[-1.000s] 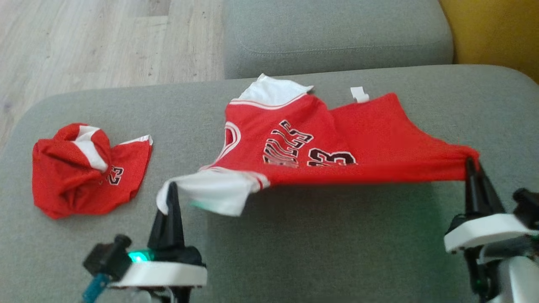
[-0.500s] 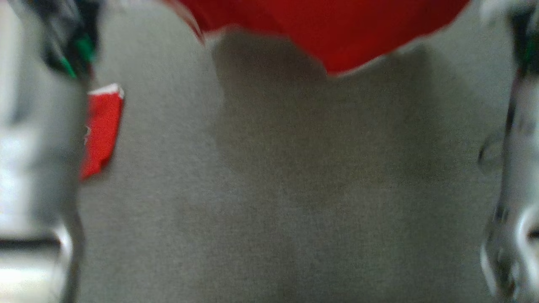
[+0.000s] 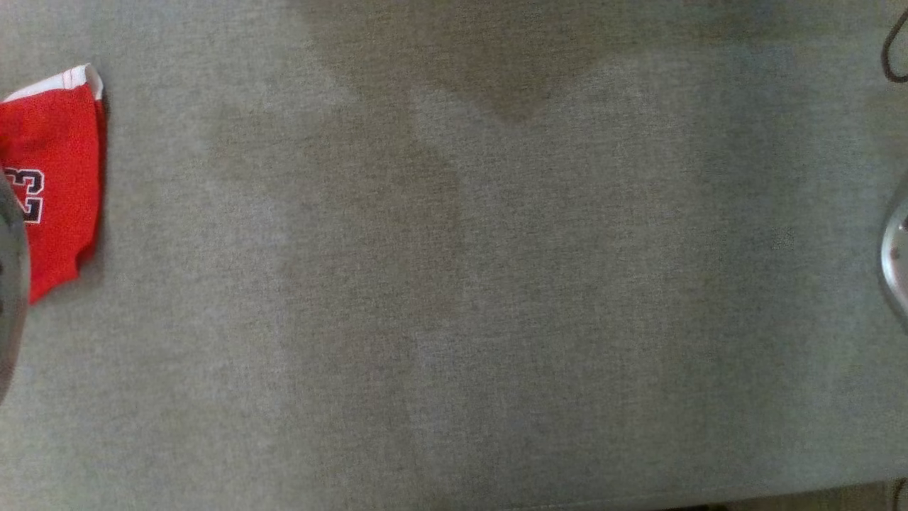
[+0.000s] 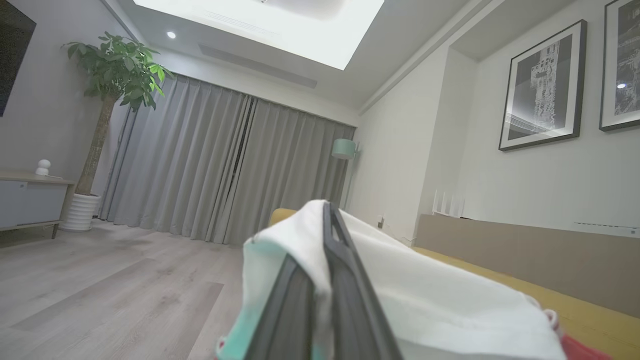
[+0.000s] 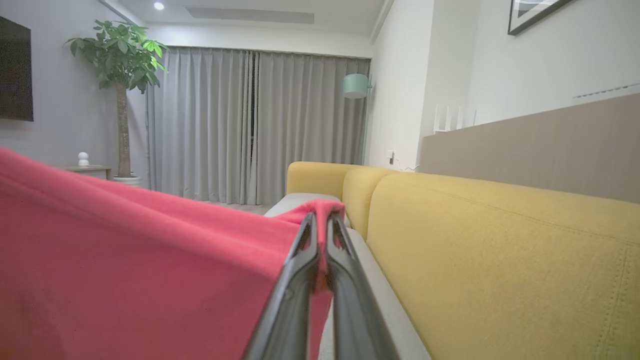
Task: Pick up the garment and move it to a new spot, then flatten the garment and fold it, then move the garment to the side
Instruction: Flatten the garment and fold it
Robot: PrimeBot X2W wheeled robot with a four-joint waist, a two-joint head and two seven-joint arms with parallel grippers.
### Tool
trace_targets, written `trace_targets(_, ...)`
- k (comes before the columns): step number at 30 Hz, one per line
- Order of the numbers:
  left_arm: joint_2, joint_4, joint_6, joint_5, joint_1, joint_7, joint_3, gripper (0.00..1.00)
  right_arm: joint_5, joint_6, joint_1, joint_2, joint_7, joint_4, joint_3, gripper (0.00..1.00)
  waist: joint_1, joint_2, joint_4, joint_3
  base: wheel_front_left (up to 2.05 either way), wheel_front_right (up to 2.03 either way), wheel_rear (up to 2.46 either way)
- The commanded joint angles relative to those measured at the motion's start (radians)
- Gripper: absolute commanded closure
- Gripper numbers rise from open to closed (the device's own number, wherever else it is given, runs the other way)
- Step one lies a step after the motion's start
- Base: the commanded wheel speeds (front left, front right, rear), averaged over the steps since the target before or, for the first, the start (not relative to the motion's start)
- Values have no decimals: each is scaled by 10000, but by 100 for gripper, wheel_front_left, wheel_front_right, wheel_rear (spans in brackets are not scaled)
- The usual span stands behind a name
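The left end effector (image 4: pixel 327 225) pinches the garment (image 4: pixel 440 305) at its white edge; the right end effector (image 5: pixel 321 225) pinches a red corner.

I have the garment (image 5: pixel 150 260) pinched at two places, red cloth with a white part. In the right wrist view the right gripper (image 5: pixel 322 220) has its fingers closed on a red corner, and a small fold of cloth pokes past the tips. From there the red fabric runs off to the left as one broad, fairly taut sheet with a few long shallow creases. In the left wrist view the left gripper (image 4: pixel 325 227) is clamped on the white part (image 4: pixel 430 300). This drapes loosely over both fingers and bunches to the right, where a sliver of red shows at the bottom edge.
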Motion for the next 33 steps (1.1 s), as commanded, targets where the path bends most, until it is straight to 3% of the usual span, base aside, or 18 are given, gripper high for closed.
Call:
trace_targets(1, 437, -180, -86, 154, -801, -195, -73, 100, -101, -9, -594, 193, -151, -103, -101, 100, -4, 1, 46, 52, 0, 0, 0)
trace_targets(9, 199, 604, -315, 116, -444, -378, -372, 100, -230, -9, -78, 201, -271, 579, -418, 100, -4, 1, 273, 245, 0, 0, 0)
trace_targets(18, 98, 550, -353, -946, 2334, -386, -1393, 100, -335, -9, 1947, -276, -275, 1755, -24, 100, -4, 1, 812, -471, 0, 0, 0)
trace_targets(24, 390, 201, -355, -1949, 4862, -329, -2601, 100, 319, -9, 3326, -775, -276, 2871, 747, 100, -4, 1, 1122, -1670, 0, 0, 0)
trace_targets(33, 1466, -1138, -356, -3066, 8514, -63, -4452, 100, 1684, -9, 5314, -1438, -257, 3953, 2698, 100, -4, 1, 1350, -3498, 0, 0, 0)
